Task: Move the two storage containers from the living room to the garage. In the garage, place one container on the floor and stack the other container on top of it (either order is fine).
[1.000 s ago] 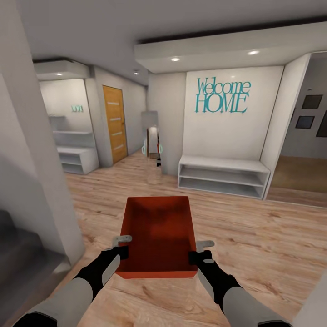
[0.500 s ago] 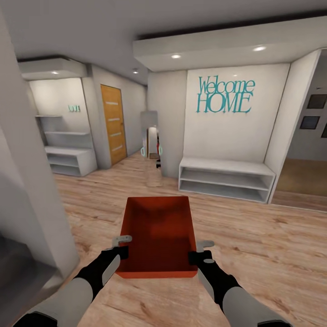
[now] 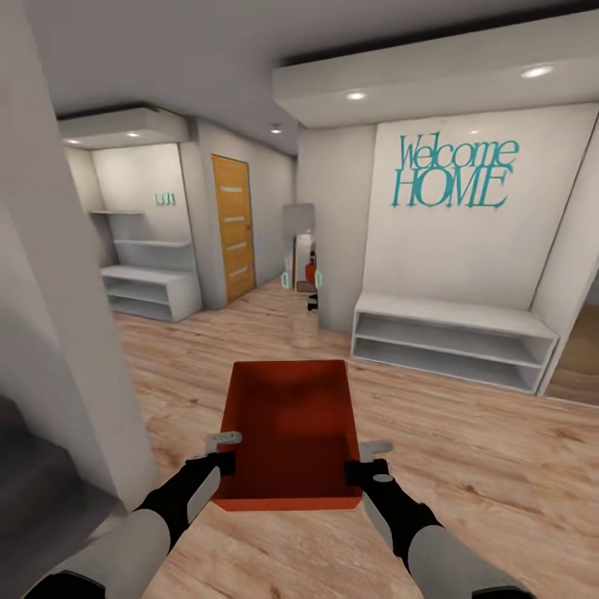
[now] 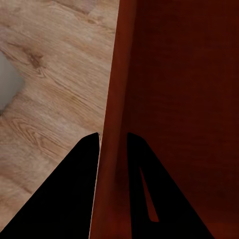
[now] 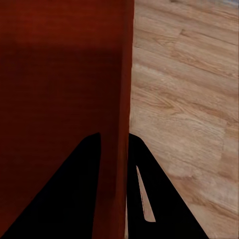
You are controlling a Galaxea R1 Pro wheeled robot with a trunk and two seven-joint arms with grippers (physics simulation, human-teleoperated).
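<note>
Orange-red bin, head view: the storage container is sitting at 6 o'clock, open top facing up, carried above the wood plank floor.
Left gripper, head view: the left gripper is clamping the bin's wall at 7 o'clock, one finger inside and one outside.
Right gripper, head view: the right gripper is clamping the opposite wall at 5 o'clock in the same way.
Surroundings, head view: a white shelf bench is standing at 3 to 4 o'clock under teal "Welcome HOME" lettering; a wooden door is showing at 11 o'clock, with more white shelves at 10 o'clock and a grey wall edge at 9 o'clock.
Left wrist view: the left gripper is pinching the bin's thin wall between its dark fingers, narrow, with planks beside it.
Right wrist view: the right gripper is pinching the bin's other wall, narrow, one finger lying on the outer side over planks.
</note>
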